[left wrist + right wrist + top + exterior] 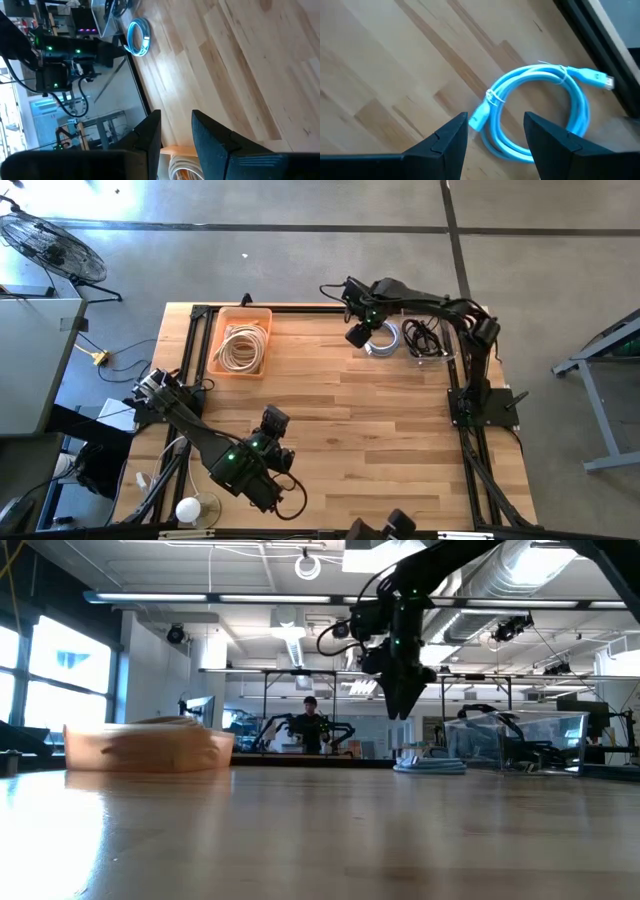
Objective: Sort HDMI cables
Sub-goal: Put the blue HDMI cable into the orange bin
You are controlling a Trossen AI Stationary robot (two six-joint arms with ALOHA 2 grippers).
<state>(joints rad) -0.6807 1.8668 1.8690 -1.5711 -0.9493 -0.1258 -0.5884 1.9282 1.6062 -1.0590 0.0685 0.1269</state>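
A pale coiled HDMI cable (383,340) lies flat on the wood table at the far right, one plug (602,80) sticking out of the coil. My right gripper (495,125) hangs open just above it, fingers pointing down, clear of the table in the low view (398,710). Cream coiled cables (242,346) lie in an orange bin (218,330) at the far left. Black cables (425,338) lie in a clear bin (452,352) at the far right. My left gripper (273,420) waits open over the near middle of the table, nothing between its fingers (176,120).
Black frame rails (300,308) run along the table's far and side edges. A white round object (190,508) sits at the near left corner. A fan (60,245) and a yellow-plugged cord (100,358) are on the floor. A person (310,720) stands far behind the table.
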